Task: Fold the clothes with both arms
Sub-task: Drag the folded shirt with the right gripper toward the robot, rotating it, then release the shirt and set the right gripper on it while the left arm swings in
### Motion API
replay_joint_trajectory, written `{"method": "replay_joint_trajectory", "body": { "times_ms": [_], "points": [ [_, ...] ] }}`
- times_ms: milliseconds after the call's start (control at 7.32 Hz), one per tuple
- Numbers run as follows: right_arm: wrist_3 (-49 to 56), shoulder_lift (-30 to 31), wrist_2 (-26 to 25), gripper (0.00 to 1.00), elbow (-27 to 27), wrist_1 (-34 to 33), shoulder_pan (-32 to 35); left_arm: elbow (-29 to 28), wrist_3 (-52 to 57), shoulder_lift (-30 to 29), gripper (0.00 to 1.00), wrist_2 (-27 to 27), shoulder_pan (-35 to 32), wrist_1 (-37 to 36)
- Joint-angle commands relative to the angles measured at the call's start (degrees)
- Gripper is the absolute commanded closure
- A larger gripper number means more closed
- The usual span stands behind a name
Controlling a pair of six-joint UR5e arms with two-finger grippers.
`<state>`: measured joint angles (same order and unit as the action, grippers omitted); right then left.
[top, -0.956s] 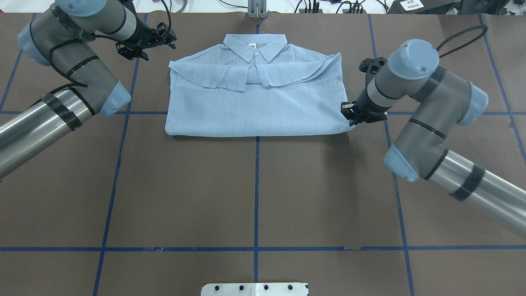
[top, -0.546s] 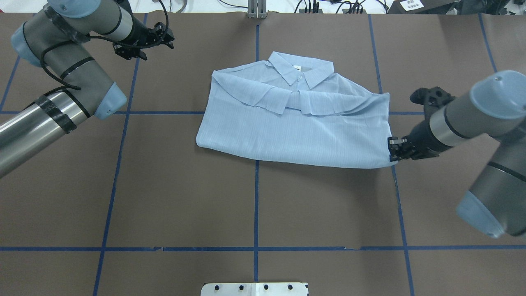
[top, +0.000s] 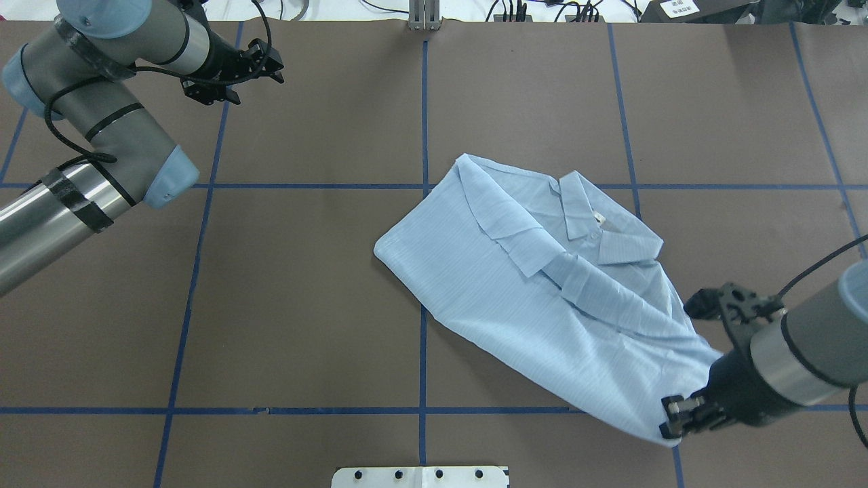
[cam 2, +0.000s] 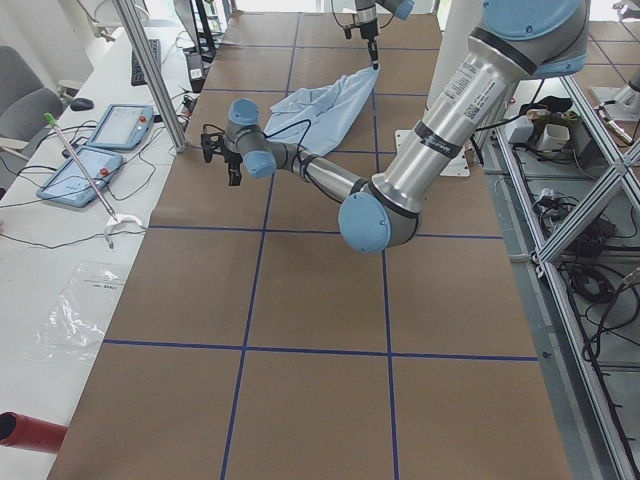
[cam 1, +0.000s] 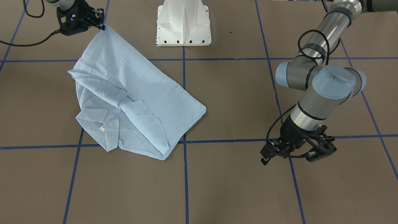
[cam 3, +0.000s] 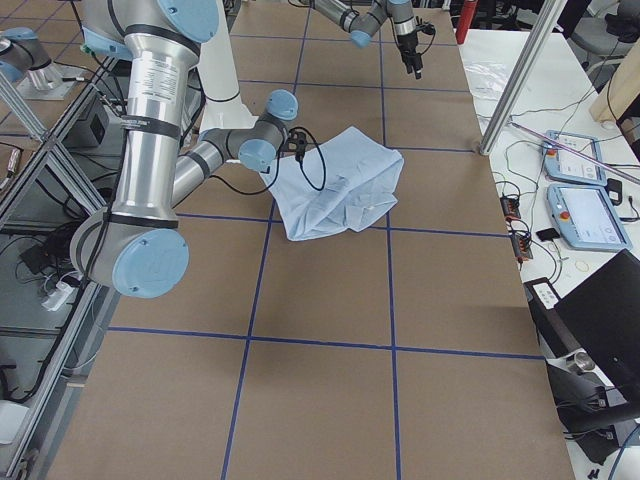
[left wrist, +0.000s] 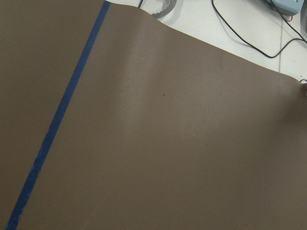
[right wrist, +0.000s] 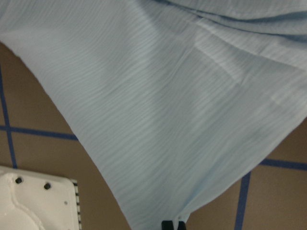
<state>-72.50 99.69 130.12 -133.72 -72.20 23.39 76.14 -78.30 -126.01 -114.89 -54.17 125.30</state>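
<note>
Mostly done, seemingly | shirt (top: 515,305) folded, skewed on counter (top: 305,305) | right fingers (top: 680,411) pinch its corner | left fingers (top: 268,57) open, empty | remaining: release, then left grasps shirt

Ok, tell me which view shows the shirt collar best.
Exterior front-facing: the collar lies nearest that camera, unobstructed, label visible. Overhead shows it nearly as well. Side views show the shirt too small. Right wrist sees only plain cloth; left wrist, only table.

Shirt (top: 515,298): thin matt cloth, creased; bench (top: 305,305) covered in matt brown sheet; left arm (top: 41,220): glossy metal tube, smooth plastic caps (top: 171,177).
</note>
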Motion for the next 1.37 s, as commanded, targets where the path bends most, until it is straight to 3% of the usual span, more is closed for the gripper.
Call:
{"method": "replay_joint_trajectory", "body": {
  "times_ms": [0,410,820,1230],
  "points": [
    [-5.1,-4.3,-6.2,0.00,-0.1,0.0,-8.2,1.9,-0.3,1.2,0.08,-0.1,0.5,0.0],
    [-5.1,-12.7,-18.7,0.00,4.4,0.2,-3.0,4.4,-3.9,0.4,0.02,-0.1,6.4,-0.3],
    [-4.9,-15.6,-18.7,0.00,5.6,0.2,7.8,7.6,-10.6,-5.2,0.02,5.4,16.8,-10.9],
    [-4.8,-15.8,-19.0,0.00,6.6,0.2,9.4,7.2,-12.9,-6.5,0.02,8.7,23.6,-12.3]
  ]
}}
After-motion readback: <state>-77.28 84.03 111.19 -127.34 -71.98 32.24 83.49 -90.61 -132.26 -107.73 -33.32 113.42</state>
